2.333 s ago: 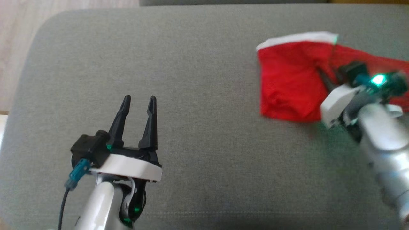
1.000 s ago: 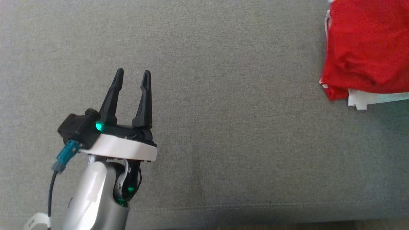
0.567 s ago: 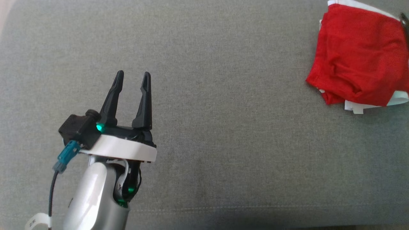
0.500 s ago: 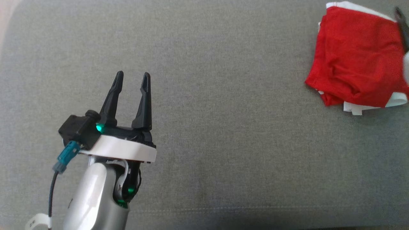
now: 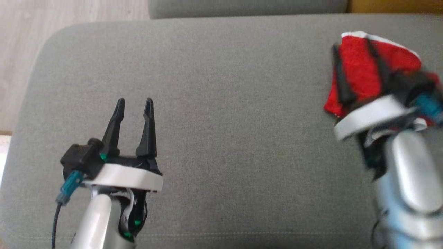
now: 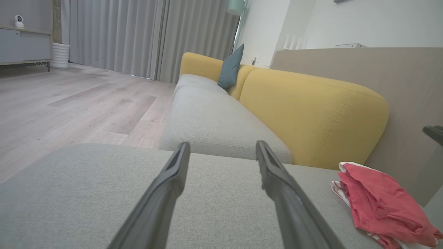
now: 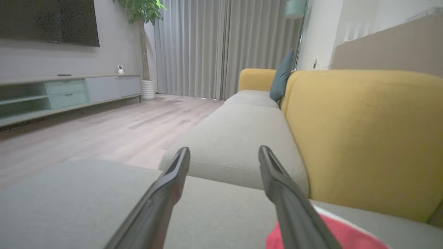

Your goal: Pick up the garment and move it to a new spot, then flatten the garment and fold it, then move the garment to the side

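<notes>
The garment (image 5: 360, 67) is red with white trim and lies bunched in a folded heap at the far right of the grey cushion (image 5: 221, 103). My right gripper (image 5: 352, 44) hovers over it, blurred, its two fingers spread apart in front of the red cloth and nothing pinched between them. In the right wrist view the open gripper (image 7: 224, 149) points past the garment (image 7: 353, 238), which lies under its right finger. My left gripper (image 5: 134, 102) stands open over bare cushion at the lower left. From the left wrist, the open gripper (image 6: 222, 145) sees the garment (image 6: 380, 207) at the right.
A yellow sofa back (image 6: 311, 114) rises behind the cushion, with a teal pillow (image 6: 230, 67) further along. Wood floor (image 5: 20, 41) shows past the cushion's rounded left corner. A second grey seat cushion (image 7: 242, 138) lies beyond the far edge.
The head camera has shifted, bringing the cushion's far edge and floor into view. My right arm has come back into the picture over the garment, fingers open. The left gripper holds its pose.
</notes>
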You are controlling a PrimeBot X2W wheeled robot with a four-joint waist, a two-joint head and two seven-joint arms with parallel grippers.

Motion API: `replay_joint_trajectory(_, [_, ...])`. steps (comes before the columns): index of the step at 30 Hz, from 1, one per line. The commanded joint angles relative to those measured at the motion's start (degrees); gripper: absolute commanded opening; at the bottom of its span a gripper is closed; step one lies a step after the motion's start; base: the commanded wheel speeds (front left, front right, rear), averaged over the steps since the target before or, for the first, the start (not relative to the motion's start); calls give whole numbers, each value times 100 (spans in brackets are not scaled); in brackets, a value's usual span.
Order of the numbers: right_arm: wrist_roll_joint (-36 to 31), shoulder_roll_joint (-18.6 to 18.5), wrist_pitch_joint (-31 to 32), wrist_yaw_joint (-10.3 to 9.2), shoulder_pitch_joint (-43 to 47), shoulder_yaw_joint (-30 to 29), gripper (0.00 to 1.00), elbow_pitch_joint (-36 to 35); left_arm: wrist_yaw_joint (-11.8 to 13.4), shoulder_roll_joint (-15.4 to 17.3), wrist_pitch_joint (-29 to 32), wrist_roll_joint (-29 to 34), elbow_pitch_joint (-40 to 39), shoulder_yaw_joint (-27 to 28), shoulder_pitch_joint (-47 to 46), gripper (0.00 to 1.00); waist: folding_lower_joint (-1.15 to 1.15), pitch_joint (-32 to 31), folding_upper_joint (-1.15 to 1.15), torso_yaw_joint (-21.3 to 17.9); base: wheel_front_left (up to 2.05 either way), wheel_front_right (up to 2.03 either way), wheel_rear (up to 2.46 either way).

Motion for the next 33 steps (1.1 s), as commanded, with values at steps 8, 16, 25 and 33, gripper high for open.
replay_joint_trajectory(8, [-107, 572, -705, -4, 1235, 121, 100, -324, 60, 51, -31, 69, -115, 174, 279, 100, 0, -465, 0, 52, 0, 0, 0])
replay_joint_trajectory(16, [436, 584, -1298, -4, 2096, 38, 100, -404, 102, 51, -31, 131, -135, 89, 638, 100, 0, -690, 0, 93, 0, 0, 0])
replay_joint_trajectory(25, [484, 585, -1458, -4, 2404, -32, 100, -506, 156, 51, -31, 161, -320, 91, 810, 100, 0, -717, 0, 102, 0, 0, 0])
replay_joint_trajectory(33, [525, 586, -1494, -4, 2404, 27, 100, -512, 156, 51, -31, 27, -419, 178, 870, 100, 0, -705, 0, 114, 0, 0, 0])
